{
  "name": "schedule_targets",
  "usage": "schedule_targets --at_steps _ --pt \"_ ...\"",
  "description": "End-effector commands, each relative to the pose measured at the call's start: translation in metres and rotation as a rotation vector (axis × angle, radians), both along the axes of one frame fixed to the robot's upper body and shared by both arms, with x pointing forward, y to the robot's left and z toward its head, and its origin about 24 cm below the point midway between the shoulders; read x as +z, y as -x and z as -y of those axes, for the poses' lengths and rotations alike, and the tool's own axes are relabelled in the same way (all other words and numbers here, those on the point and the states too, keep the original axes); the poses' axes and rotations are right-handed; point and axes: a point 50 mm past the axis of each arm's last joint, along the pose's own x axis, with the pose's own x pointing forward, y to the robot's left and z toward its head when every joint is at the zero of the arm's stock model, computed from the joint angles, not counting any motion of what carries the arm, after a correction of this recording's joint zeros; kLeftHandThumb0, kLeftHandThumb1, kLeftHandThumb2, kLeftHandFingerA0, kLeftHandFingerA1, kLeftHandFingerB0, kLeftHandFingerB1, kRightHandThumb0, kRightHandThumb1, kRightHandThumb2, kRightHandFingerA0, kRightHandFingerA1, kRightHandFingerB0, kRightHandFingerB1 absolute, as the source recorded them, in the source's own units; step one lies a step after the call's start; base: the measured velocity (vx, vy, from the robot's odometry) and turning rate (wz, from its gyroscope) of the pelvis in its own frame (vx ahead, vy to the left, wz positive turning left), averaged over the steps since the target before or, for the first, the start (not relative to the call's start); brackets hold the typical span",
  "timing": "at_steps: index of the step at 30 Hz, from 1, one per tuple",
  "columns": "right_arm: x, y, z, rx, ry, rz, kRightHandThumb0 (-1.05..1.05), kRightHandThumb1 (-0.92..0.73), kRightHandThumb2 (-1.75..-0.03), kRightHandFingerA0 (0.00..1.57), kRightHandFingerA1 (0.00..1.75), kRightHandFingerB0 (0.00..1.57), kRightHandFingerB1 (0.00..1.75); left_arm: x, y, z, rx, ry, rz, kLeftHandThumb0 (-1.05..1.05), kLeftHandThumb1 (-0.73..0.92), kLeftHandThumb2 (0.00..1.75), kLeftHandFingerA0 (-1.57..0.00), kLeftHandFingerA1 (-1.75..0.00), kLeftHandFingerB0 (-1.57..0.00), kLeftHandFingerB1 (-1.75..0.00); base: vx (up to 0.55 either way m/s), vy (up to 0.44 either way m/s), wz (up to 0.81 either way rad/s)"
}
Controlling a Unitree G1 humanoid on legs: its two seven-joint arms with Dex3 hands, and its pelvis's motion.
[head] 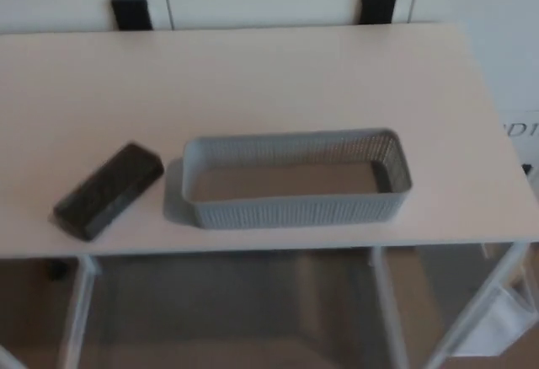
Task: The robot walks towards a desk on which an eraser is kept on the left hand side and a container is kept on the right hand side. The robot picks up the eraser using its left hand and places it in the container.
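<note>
A black eraser (109, 189) is seen lying diagonally on the pale desk (253, 74), just left of an empty grey mesh container (296, 179), while neither robot hand is shown, so no grasp can be judged.

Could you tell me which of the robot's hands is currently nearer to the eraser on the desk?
Neither can be judged: no hand or arm shows in the head view. The eraser lies untouched on the desk, left of the container, so it sits on the left hand's side.

No part of robot's body in view; nothing to describe.
</note>
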Motion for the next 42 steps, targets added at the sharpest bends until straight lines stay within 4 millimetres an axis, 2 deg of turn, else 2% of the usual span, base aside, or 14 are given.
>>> schedule_targets --at_steps 1,20,24,25,26,27,28,31,34,35,39,40,41,42 --pt "0.000 -0.001 0.004 0.011 0.012 -0.018 -0.45 -0.51 -0.55 0.81 0.57 0.68 0.51 0.002 -0.002 -0.002 -0.011 -0.011 0.005 -0.31 0.57 0.57 -0.65 -0.50 -0.54 -0.46 -0.09 0.074 0.08" --pt "-0.002 0.000 0.003 0.011 0.003 -0.034 -0.44 -0.51 -0.55 0.83 0.57 0.71 0.51 0.003 -0.002 -0.001 -0.027 -0.022 0.003 -0.30 0.58 0.57 -0.67 -0.50 -0.55 -0.45 -0.01 -0.022 0.04" --pt "-0.001 -0.001 0.002 0.028 0.012 -0.027 -0.43 -0.51 -0.55 0.84 0.55 0.71 0.51 0.010 -0.006 0.009 -0.236 -0.112 0.056 -0.49 0.51 0.56 -0.59 -0.43 -0.47 -0.37 0.00 0.000 0.00" --pt "0.000 0.000 0.002 0.034 0.013 -0.030 -0.43 -0.51 -0.55 0.83 0.55 0.71 0.51 0.011 -0.006 0.015 -0.316 -0.145 0.073 -0.57 0.43 0.78 -0.51 -0.52 -0.40 -0.47 0.00 0.000 0.00" --pt "0.000 0.001 0.002 0.038 0.014 -0.032 -0.43 -0.52 -0.55 0.83 0.55 0.72 0.51 0.017 -0.006 0.021 -0.445 -0.206 0.099 -0.56 0.55 0.58 -0.51 -0.38 -0.39 -0.33 0.00 0.000 0.00" --pt "0.000 0.002 0.002 0.041 0.015 -0.034 -0.43 -0.52 -0.55 0.83 0.55 0.72 0.51 0.023 -0.006 0.028 -0.535 -0.231 0.125 -0.56 0.55 0.58 -0.51 -0.38 -0.39 -0.33 0.00 0.000 0.00" --pt "-0.001 0.001 0.002 0.042 0.015 -0.033 -0.42 -0.52 -0.55 0.84 0.56 0.72 0.51 0.034 -0.010 0.037 -0.657 -0.225 0.191 -0.67 0.45 0.80 -0.39 -0.48 -0.29 -0.43 0.00 0.000 0.00" --pt "0.000 -0.006 0.002 0.043 0.016 -0.017 -0.42 -0.51 -0.55 0.84 0.56 0.73 0.51 0.067 -0.026 0.066 -0.866 -0.069 0.366 -0.77 0.46 0.79 -0.38 -0.44 -0.28 -0.42 0.00 0.000 0.00" --pt "-0.001 -0.009 -0.001 0.055 0.019 -0.019 -0.45 -0.51 -0.55 0.84 0.55 0.72 0.51 0.170 -0.044 0.117 -1.153 0.145 0.699 -0.84 0.46 0.66 -0.37 -0.37 -0.27 -0.37 0.00 0.000 0.00" --pt "-0.001 -0.010 -0.001 0.055 0.019 -0.017 -0.45 -0.51 -0.55 0.84 0.55 0.72 0.51 0.171 -0.045 0.117 -1.153 0.144 0.699 -0.84 0.46 0.66 -0.37 -0.37 -0.27 -0.37 0.00 0.000 0.00" --pt "0.000 -0.009 0.001 0.045 0.007 -0.015 -0.42 -0.51 -0.55 0.83 0.55 0.72 0.51 0.241 -0.057 0.133 -1.269 0.399 0.973 -0.81 0.47 0.82 -0.40 -0.44 -0.30 -0.42 0.00 0.000 0.00" --pt "0.001 -0.010 0.001 0.042 0.006 -0.015 -0.42 -0.50 -0.54 0.84 0.57 0.73 0.52 0.257 -0.063 0.136 -1.255 0.431 1.077 -0.72 0.55 0.58 -0.50 -0.36 -0.42 -0.34 0.00 0.000 0.00" --pt "0.001 -0.010 0.000 0.043 0.007 -0.013 -0.42 -0.50 -0.55 0.85 0.57 0.74 0.52 0.267 -0.069 0.137 -1.213 0.441 1.184 -0.65 0.41 0.75 -0.47 -0.47 -0.37 -0.43 0.00 0.000 0.00" --pt "0.002 -0.012 0.001 0.043 0.008 -0.011 -0.42 -0.50 -0.54 0.84 0.56 0.73 0.52 0.282 -0.077 0.137 -1.142 0.447 1.349 -0.59 0.49 0.56 -0.54 -0.37 -0.42 -0.34 0.00 0.000 0.00"
